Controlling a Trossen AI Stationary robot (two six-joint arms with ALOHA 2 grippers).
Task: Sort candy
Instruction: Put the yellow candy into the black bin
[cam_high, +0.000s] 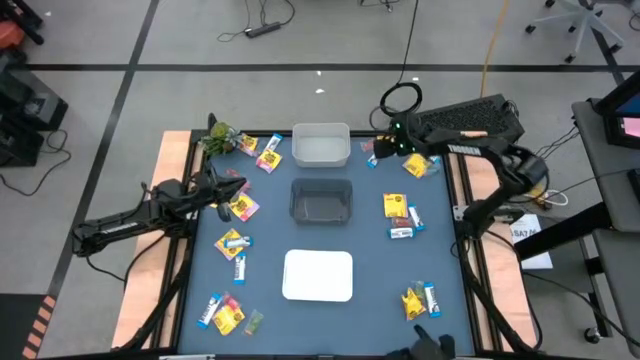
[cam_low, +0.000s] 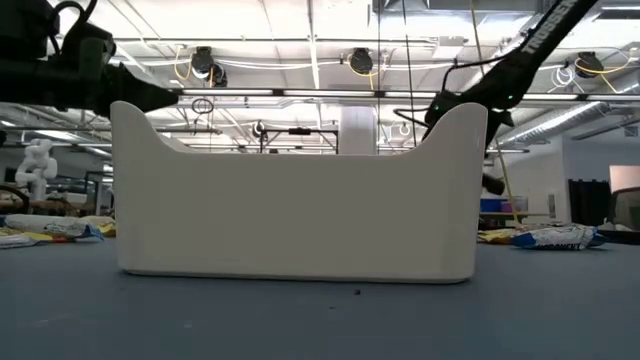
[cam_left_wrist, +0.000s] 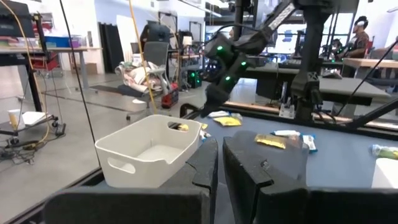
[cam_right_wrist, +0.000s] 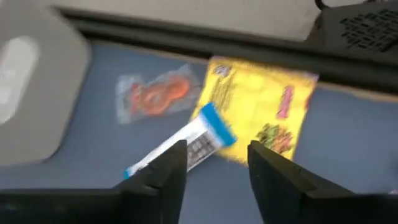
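Overhead, the white bin (cam_high: 321, 145), grey bin (cam_high: 321, 200) and white lid-like tray (cam_high: 318, 275) held no visible candy; packets lay scattered across the counter (cam_high: 370, 250). Right tool (cam_right_wrist: 214, 165) hovered spread over a blue-and-white bar (cam_right_wrist: 186, 144) lying slantwise beside a yellow packet (cam_right_wrist: 267, 109). Left tool (cam_left_wrist: 219, 165) was pressed nearly together, empty.

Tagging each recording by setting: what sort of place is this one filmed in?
Most likely a robotics lab or workshop, not a home. The low view shows an open ceiling with cables and hanging lights; the left wrist view shows workbenches and a person behind the table; an office chair stands on the floor.
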